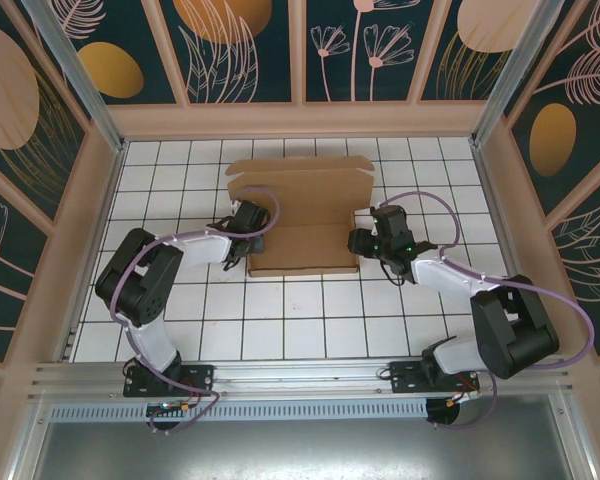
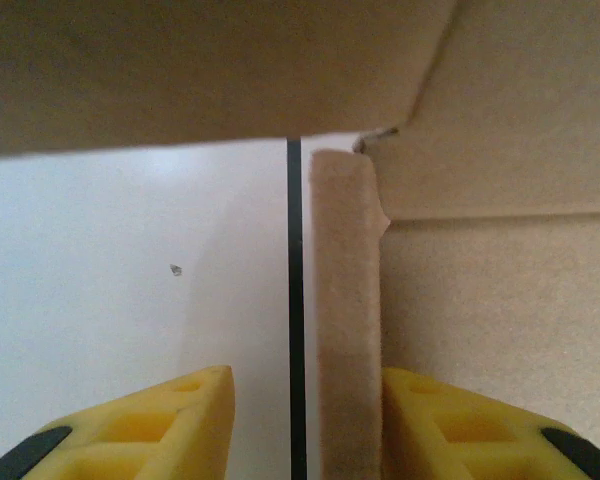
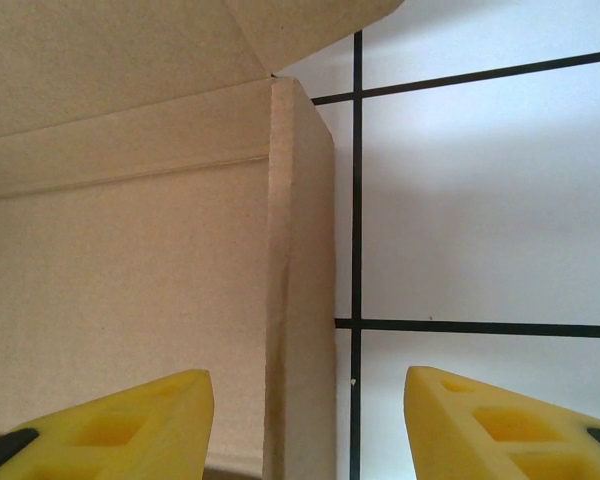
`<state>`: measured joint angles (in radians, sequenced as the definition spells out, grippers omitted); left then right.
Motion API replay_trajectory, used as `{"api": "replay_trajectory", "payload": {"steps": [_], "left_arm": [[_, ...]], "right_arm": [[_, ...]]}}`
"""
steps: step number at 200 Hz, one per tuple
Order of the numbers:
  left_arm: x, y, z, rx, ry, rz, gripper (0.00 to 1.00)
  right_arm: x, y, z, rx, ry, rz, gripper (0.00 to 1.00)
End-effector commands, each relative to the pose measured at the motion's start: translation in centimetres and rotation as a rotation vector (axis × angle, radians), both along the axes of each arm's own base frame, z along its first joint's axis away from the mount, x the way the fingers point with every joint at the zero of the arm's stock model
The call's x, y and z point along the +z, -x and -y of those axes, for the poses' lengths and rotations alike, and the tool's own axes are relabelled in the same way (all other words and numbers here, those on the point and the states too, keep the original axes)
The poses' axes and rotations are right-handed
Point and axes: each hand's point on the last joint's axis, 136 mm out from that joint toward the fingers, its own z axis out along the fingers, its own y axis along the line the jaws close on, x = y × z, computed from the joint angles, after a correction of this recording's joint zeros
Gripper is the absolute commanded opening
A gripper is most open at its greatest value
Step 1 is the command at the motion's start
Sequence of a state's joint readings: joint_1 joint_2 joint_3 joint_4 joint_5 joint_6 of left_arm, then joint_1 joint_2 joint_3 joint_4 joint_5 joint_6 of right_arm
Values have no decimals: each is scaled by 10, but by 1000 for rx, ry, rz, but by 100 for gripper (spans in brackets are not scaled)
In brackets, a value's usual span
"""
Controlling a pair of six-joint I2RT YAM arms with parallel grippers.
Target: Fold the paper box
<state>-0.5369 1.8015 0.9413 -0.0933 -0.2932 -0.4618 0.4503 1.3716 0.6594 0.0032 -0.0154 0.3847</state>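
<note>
From above, the paper box (image 1: pixel 302 215) lies on the tiled table (image 1: pixel 280 330), directly between the left gripper (image 1: pixel 252 234) and the right gripper (image 1: pixel 364 240). The wrists hide both sets of fingertips.

In the left wrist view, the box's upright side wall (image 2: pixel 345 300) stands between the yellow fingers (image 2: pixel 170 425). It touches the inner pad and is clear of the outer one, so it is not clamped.

In the right wrist view, the opposite wall (image 3: pixel 300 280) stands between wide-spread fingers (image 3: pixel 500 420) and touches neither. The finger bases are cut off by the frame.
</note>
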Motion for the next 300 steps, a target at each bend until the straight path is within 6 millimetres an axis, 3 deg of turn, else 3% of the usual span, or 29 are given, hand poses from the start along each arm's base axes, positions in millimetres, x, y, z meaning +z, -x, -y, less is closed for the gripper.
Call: {"api": "replay_trajectory", "payload": {"steps": [1, 18, 22, 59, 79, 131, 161, 207, 227, 256, 278, 300], "left_arm": [[-16, 11, -13, -17, -114, -75, 39], [-20, 13, -18, -25, -148, -90, 32], [-13, 5, -14, -23, -146, -68, 29], [5, 1, -16, -42, -239, -42, 17], [9, 2, -21, -48, -309, -35, 16], [-9, 16, -33, -60, -403, -66, 17], [-13, 19, -31, -57, -393, -70, 24], [-13, 18, -28, -25, -379, -59, 25], [6, 14, -23, -20, -326, -2, 36], [50, 12, -10, -23, -182, 105, 68], [80, 15, -6, -23, -83, 187, 79], [109, 26, -13, -15, -15, 282, 83]], "right_arm": [[4, -6, 3, -35, -7, 25, 52], [3, -5, 7, -50, 5, 30, 52], [4, -4, 8, -54, 7, 32, 52], [9, -5, 18, -102, 61, 58, 51], [10, -8, 22, -136, 95, 66, 51], [13, -13, 20, -159, 154, 75, 51], [16, -17, 18, -157, 160, 79, 50], [11, -21, 20, -159, 229, 67, 51], [21, -23, 20, -147, 237, 96, 51], [60, -28, 10, -77, 174, 183, 59], [97, -28, 4, -25, 122, 291, 72], [134, -24, -9, 77, 58, 422, 73]]}}
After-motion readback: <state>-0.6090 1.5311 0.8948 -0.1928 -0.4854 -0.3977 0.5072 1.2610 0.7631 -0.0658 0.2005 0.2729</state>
